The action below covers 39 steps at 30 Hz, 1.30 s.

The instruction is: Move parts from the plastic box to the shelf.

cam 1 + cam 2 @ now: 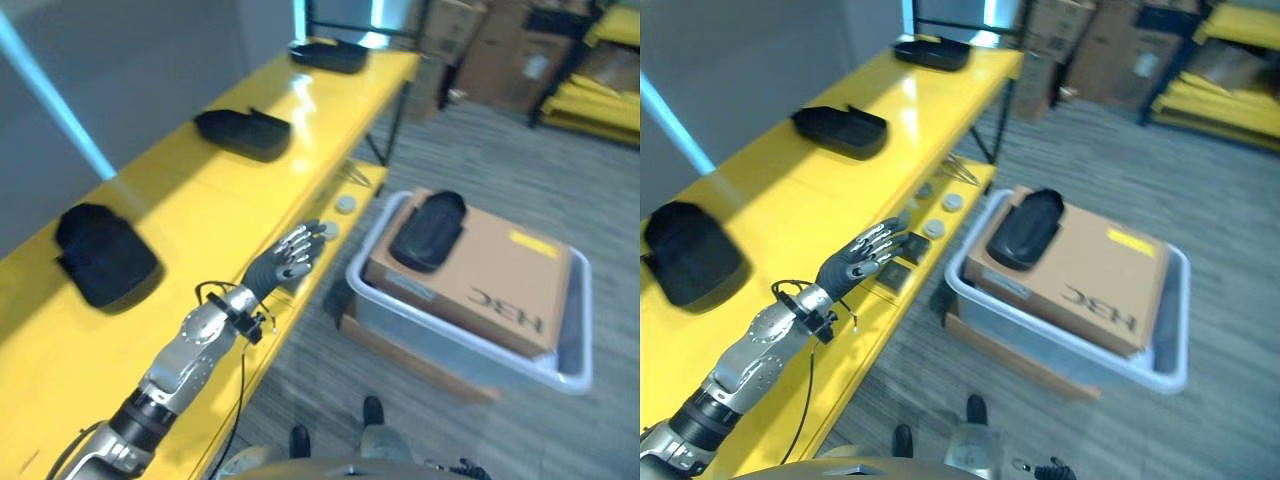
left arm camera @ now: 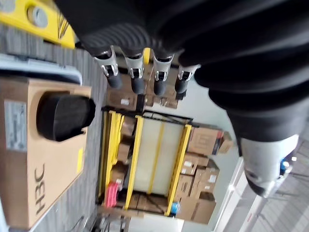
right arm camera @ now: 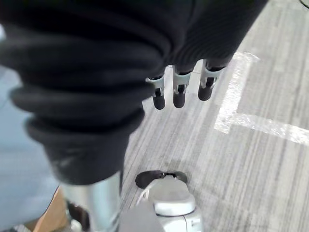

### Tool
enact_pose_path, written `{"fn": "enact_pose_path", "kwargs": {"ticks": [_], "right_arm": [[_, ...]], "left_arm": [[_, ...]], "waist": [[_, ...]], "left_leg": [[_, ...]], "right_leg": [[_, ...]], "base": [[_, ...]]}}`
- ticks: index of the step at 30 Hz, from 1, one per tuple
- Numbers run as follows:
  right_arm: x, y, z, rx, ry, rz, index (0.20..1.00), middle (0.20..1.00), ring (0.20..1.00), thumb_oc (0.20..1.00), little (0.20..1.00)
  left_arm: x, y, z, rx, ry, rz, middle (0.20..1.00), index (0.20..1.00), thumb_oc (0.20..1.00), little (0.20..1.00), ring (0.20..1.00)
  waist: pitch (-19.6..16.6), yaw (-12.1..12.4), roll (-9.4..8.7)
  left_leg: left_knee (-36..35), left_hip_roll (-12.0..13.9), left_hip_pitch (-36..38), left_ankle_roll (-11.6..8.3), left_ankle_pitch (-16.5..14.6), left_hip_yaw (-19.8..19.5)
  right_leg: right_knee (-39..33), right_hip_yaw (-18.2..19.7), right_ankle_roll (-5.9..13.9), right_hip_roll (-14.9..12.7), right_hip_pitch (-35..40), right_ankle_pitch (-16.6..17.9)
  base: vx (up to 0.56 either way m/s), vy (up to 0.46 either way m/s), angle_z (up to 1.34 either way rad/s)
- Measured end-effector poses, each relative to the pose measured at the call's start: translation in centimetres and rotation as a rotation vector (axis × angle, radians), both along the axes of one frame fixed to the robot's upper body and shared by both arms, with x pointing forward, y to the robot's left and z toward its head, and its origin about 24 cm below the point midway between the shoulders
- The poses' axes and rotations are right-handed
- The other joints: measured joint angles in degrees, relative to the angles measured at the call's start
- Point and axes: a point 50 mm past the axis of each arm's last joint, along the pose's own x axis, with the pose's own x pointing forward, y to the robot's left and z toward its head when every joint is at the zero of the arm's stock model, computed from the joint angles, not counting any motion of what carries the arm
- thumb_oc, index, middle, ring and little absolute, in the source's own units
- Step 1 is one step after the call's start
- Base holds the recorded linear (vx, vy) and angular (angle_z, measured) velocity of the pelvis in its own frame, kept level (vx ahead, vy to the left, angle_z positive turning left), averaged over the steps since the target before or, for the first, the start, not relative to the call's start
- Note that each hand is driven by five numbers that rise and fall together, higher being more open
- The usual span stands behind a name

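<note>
Already on the yellow shelf (image 1: pixel 200 190): three black parts, one at nine o'clock (image 1: pixel 100 255), one toward eleven (image 1: pixel 243 131), one far off near twelve (image 1: pixel 328 54). Hovering above the shelf's front edge, just left of centre: left hand (image 1: pixel 290 257), fingers (image 2: pixel 137 79) straight and spread, holding nothing, touching nothing, pointed toward two o'clock at the box. Farther right, at about three o'clock on the floor: translucent plastic box (image 1: pixel 575 345) with a brown carton (image 1: pixel 490 280) inside, and on the carton's left end the remaining black part (image 1: pixel 428 230), well apart from the hand. Probably a moulded shell, matte, rigid, light enough for one hand, not fragile-looking; smooth rounded back likely a little slippery, so best taken across the narrower width, thumb on one long side and fingers on the other, near the middle. Far right, low beside the body over grey carpet in its wrist view: right hand (image 3: pixel 179 84), fingers hanging loosely extended, empty, idle.
</note>
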Motion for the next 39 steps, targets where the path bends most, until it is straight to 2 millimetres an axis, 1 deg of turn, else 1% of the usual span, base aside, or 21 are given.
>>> {"fn": "enact_pose_path", "kwargs": {"ticks": [3,4,6,9,12,14,16,17,18,19,20,21,22,24,25,26,28,31,33,35,39], "right_arm": [[1.2,0.1,0.3,0.001,-0.041,0.008,1.0,1.0,1.0,1.0,1.0],[0.6,0.1,0.2,0.004,-0.023,0.004,1.0,1.0,1.0,1.0,1.0],[0.9,-1.2,0.6,-0.034,-0.026,0.012,1.0,1.0,1.0,1.0,1.0],[1.5,-1.1,0.7,-0.015,-0.037,0.039,1.0,1.0,1.0,1.0,1.0],[-1.4,-1.4,0.2,-0.008,0.023,0.027,1.0,1.0,1.0,1.0,1.0],[-1.6,-1.2,0.1,-0.001,0.022,0.023,1.0,1.0,1.0,1.0,1.0],[-0.4,-1.3,0.4,-0.005,-0.019,0.021,1.0,1.0,1.0,1.0,1.0],[0.9,-1.7,0.8,-0.007,-0.069,-0.006,1.0,1.0,1.0,1.0,1.0],[2.8,-2.3,1.5,-0.004,-0.136,-0.051,1.0,1.0,1.0,1.0,1.0],[5.2,-2.9,2.4,0.0,-0.213,-0.107,1.0,1.0,1.0,1.0,1.0],[6.6,-3.6,3.2,0.002,-0.274,-0.171,1.0,1.0,1.0,1.0,1.0],[8.9,-3.9,4.5,0.015,-0.381,-0.243,1.0,1.0,1.0,1.0,1.0],[10.5,-3.7,5.6,0.043,-0.474,-0.302,1.0,1.0,1.0,1.0,1.0],[12.4,-3.1,7.6,0.067,-0.624,-0.351,1.0,1.0,1.0,1.0,1.0],[14.1,-3.9,10.5,0.045,-0.793,-0.384,1.0,1.0,1.0,1.0,1.0],[15.1,-4.8,13.7,0.011,-0.962,-0.395,1.0,1.0,1.0,1.0,1.0],[14.4,-8.0,19.7,-0.134,-1.217,-0.505,1.0,1.0,1.0,1.0,1.0],[14.6,-7.0,28.5,-0.301,-1.59,-0.381,1.0,1.0,1.0,1.0,1.0],[15.4,-6.5,29.8,-0.317,-1.62,-0.348,1.0,1.0,1.0,1.0,1.0],[16.5,-5.8,30.5,-0.291,-1.641,-0.329,1.0,1.0,1.0,1.0,1.0],[20.8,-4.4,31.3,-0.232,-1.579,-0.294,1.0,1.0,1.0,1.0,1.0]], "left_arm": [[0.9,0.6,-0.8,0.047,0.032,0.033,1.0,1.0,1.0,1.0,1.0],[1.3,0.8,-1.0,0.062,0.041,0.042,1.0,1.0,1.0,1.0,1.0],[1.5,0.6,-2.1,0.093,0.082,0.064,1.0,1.0,1.0,1.0,1.0],[1.9,1.3,-7.6,0.199,0.283,0.227,1.0,1.0,1.0,1.0,1.0],[-3.3,4.7,-17.2,0.366,0.689,0.452,1.0,1.0,1.0,1.0,1.0],[-8.2,7.6,-21.8,0.551,0.913,0.592,1.0,1.0,1.0,1.0,1.0],[-10.0,9.7,-22.8,0.646,0.987,0.674,1.0,1.0,1.0,1.0,1.0],[-10.3,11.1,-22.8,0.699,0.988,0.72,1.0,1.0,1.0,1.0,1.0],[-11.1,12.0,-23.0,0.754,0.991,0.74,1.0,1.0,1.0,1.0,1.0],[-12.0,12.7,-23.3,0.821,0.999,0.744,1.0,1.0,1.0,1.0,1.0],[-13.5,12.9,-23.9,0.887,1.039,0.733,1.0,1.0,1.0,1.0,1.0],[-17.0,13.4,-24.9,0.98,1.136,0.705,1.0,1.0,1.0,1.0,1.0],[-20.7,14.1,-25.4,1.048,1.259,0.691,1.0,1.0,1.0,1.0,1.0],[-24.1,14.6,-25.5,1.094,1.346,0.666,1.0,1.0,1.0,1.0,1.0],[-23.9,12.7,-25.8,1.049,1.307,0.624,1.0,1.0,1.0,1.0,1.0],[-23.6,12.4,-25.8,1.024,1.267,0.625,1.0,1.0,1.0,1.0,1.0],[-22.0,11.5,-25.7,0.983,1.199,0.619,1.0,1.0,1.0,1.0,1.0],[-21.1,11.7,-25.4,0.961,1.14,0.617,1.0,1.0,1.0,1.0,1.0],[-20.1,12.6,-25.1,0.974,1.109,0.634,1.0,1.0,1.0,1.0,1.0],[-19.5,12.6,-25.0,0.97,1.09,0.636,1.0,1.0,1.0,1.0,1.0],[-19.5,12.5,-25.0,0.974,1.076,0.603,1.0,1.0,1.0,1.0,1.0]], "waist": [[-0.1,-0.7,-0.28],[0.2,-1.4,-1.61],[-0.4,-2.5,-0.24],[-2.3,-4.2,0.59],[-4.7,-5.5,0.82],[-4.5,-4.5,-1.19],[-4.0,-2.8,-2.87],[-3.1,-1.8,-3.9],[-2.0,-0.1,-4.0],[-0.5,1.1,-4.01],[0.5,1.5,-4.14],[0.6,1.1,-3.13],[1.0,0.5,-1.97],[1.1,0.9,-1.25],[1.5,0.9,2.05],[0.4,0.9,0.96],[0.4,-0.6,2.83],[0.1,-1.7,3.77],[0.0,-0.2,1.07],[0.0,0.3,0.73],[1.7,5.0,4.1]], "left_leg": [[-1.1,2.9,0.5,-2.98,-0.6,3.6],[-0.8,3.5,0.6,-5.4,-0.2,3.3],[-1.1,6.8,0.4,-7.28,0.9,3.3],[-2.3,11.6,1.1,-11.33,0.1,7.0],[0.4,16.6,0.7,-12.23,0.6,6.9],[6.1,18.1,-2.8,-9.43,3.6,5.2],[8.9,18.8,-5.3,-11.58,9.1,2.6],[12.4,19.7,-8.2,-15.49,13.5,-1.2],[17.8,20.3,-12.0,-17.14,16.9,-5.3],[23.2,20.0,-15.6,-19.1,16.7,-9.0],[22.4,17.9,-17.0,-17.46,11.2,-9.5],[10.8,15.6,-16.9,-18.28,9.6,-8.3],[2.0,15.6,-16.8,-18.07,11.5,-5.7],[1.9,15.4,-15.6,-15.42,11.5,-4.0],[1.8,14.2,-13.6,-12.38,8.6,-5.1],[1.1,12.1,-10.9,-13.05,7.4,-4.7],[0.5,11.2,-7.6,-12.41,6.6,-4.2],[-2.3,10.5,-4.7,-9.68,7.0,-3.1],[-2.2,9.5,-4.3,-9.16,6.4,-3.3],[-2.2,8.8,-4.5,-8.5,5.6,-3.9],[-2.1,6.5,-7.0,-7.76,4.6,-5.4]], "right_leg": [[1.0,-2.7,1.23,-3.1,4.1,0.5],[-3.4,-2.4,-0.27,-2.2,8.5,1.7],[-5.4,-1.6,-1.97,1.9,8.0,2.7],[-11.9,-5.3,-3.96,4.7,8.8,4.0],[-11.6,-5.4,-7.35,10.0,9.2,3.1],[-10.9,-6.0,-9.48,11.3,9.2,1.5],[-10.0,-6.8,-11.29,11.4,9.0,0.3],[-8.4,-7.4,-13.55,11.8,8.3,-0.9],[-6.9,-7.4,-15.4,12.6,7.9,-2.0],[-6.4,-7.3,-15.99,12.8,7.7,-2.5],[-7.0,-7.0,-15.23,12.7,7.7,-2.1],[-8.3,-6.9,-13.64,13.0,7.8,-2.0],[-9.2,-7.1,-13.76,14.4,8.4,-2.0],[-10.6,-6.8,-12.78,15.9,10.8,-2.7],[-2.3,-10.7,-2.25,13.7,8.9,-11.0],[1.9,-8.5,-11.32,6.6,5.1,-7.2],[-1.7,-10.1,-11.59,9.0,8.0,-6.1],[-1.9,-9.7,-11.49,10.5,8.0,-5.0],[-2.1,-8.6,-10.61,9.7,8.0,-4.9],[-2.3,-8.6,-9.64,8.9,7.9,-4.6],[-4.1,-8.8,-7.52,7.2,7.3,-2.9]], "base": [[-0.1,-0.133,-1.01],[-0.06,-0.223,-0.39],[0.0,-0.321,-0.47],[0.1,-0.469,-0.71],[0.11,-0.503,-0.3],[0.04,-0.435,0.11],[0.01,-0.299,0.27],[-0.02,-0.168,0.25],[-0.03,-0.046,0.11],[0.05,0.131,-0.09],[0.12,0.164,-0.12],[0.17,0.171,-0.12],[0.14,0.187,-0.12],[0.09,0.209,-0.38],[0.06,0.17,-0.72],[0.1,0.213,-0.4],[0.1,0.175,0.08],[0.07,0.082,-0.03],[0.07,0.085,-0.13],[0.0,0.063,0.05],[-0.05,0.056,0.16]]}}
